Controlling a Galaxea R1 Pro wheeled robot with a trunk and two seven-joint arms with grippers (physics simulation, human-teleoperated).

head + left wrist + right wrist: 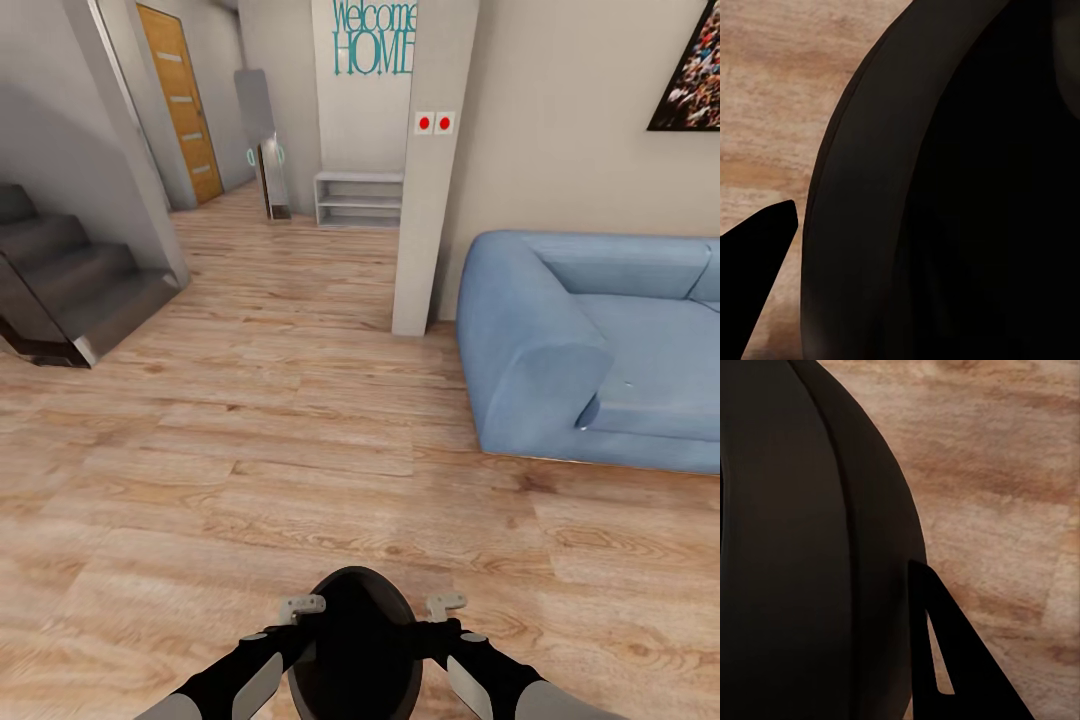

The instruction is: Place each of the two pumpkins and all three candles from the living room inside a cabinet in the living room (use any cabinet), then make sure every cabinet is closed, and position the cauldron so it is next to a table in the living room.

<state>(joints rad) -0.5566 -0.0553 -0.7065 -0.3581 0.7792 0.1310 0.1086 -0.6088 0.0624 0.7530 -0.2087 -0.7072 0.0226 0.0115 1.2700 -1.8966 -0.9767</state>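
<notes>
Black cauldron [352, 640] sits between both hands.

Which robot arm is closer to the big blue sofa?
The right. The right gripper is on the side of the round matte-black cauldron facing the blue fabric sofa; the left gripper is on the cauldron's far side.

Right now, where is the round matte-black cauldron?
The round matte-black cauldron sits bottom centre in the head view, between the left gripper and right gripper, above the wooden floor, left of the blue sofa.
</notes>
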